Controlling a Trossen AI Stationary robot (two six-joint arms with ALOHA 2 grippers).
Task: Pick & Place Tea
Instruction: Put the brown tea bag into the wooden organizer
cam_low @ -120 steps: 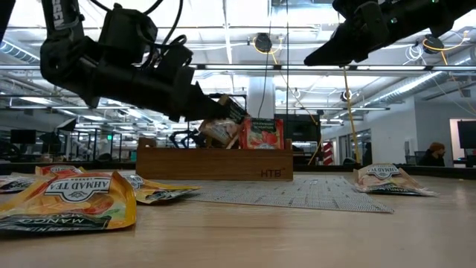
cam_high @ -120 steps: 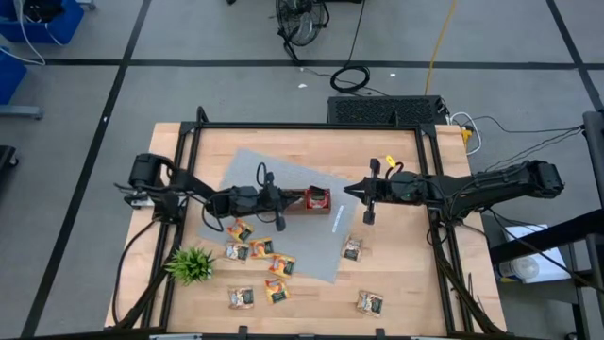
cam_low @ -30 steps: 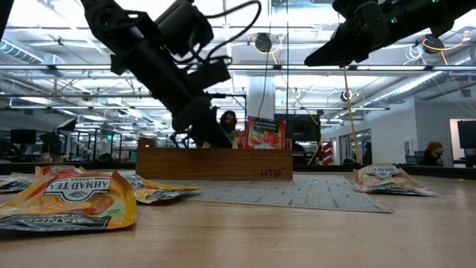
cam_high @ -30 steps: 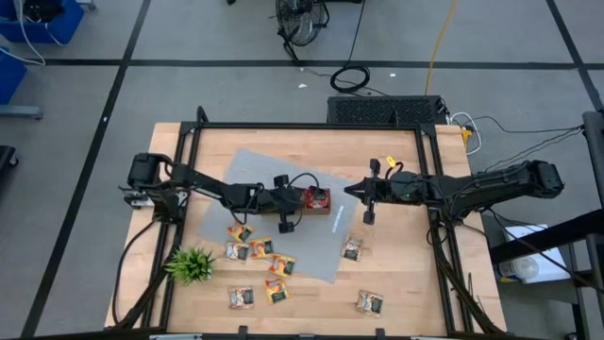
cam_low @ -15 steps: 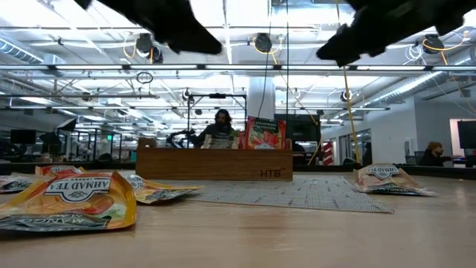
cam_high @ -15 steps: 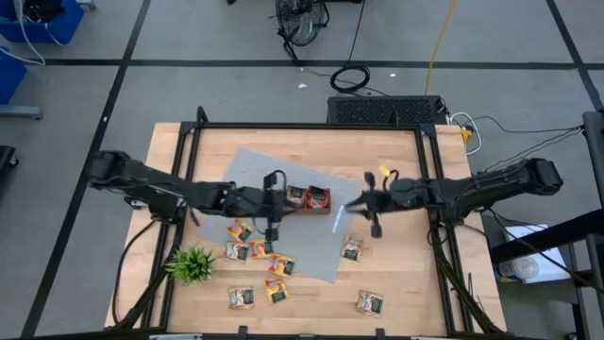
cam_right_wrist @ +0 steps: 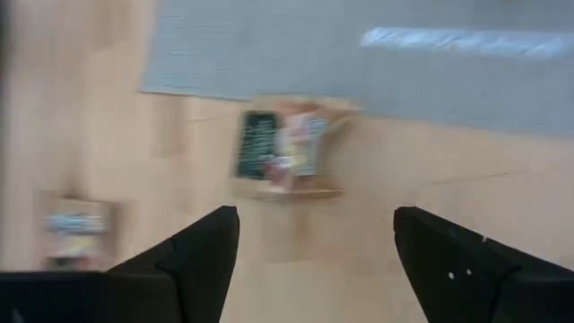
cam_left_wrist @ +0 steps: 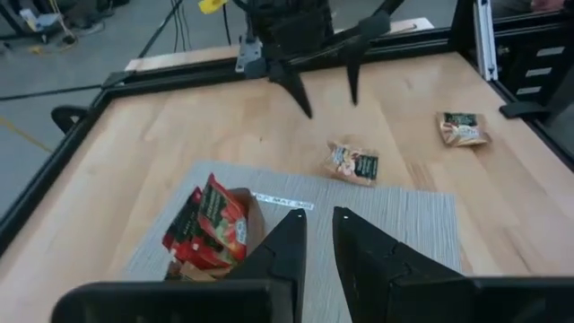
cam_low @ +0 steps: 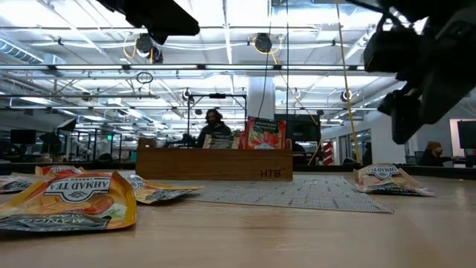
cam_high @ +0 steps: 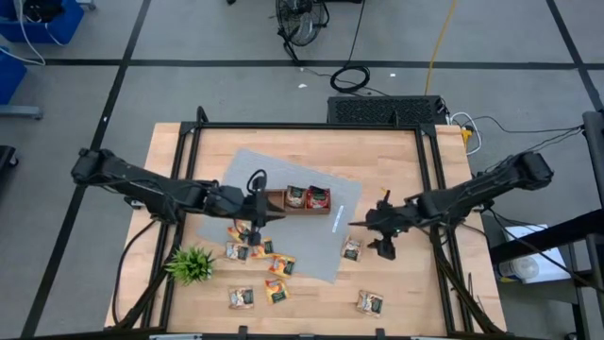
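While the right gripper (cam_high: 360, 224) hangs with fingers spread wide and empty, a pale square tea sachet (cam_high: 352, 249) lies flat just beside the grey mat's (cam_high: 326, 253) edge, directly ahead, nearer it than the narrowly parted, empty left gripper (cam_high: 259, 224).

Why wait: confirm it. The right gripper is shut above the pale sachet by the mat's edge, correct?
Not quite. The right gripper is open, its fingers spread wide, as the right wrist view shows. It is indeed above the pale sachet beside the mat.
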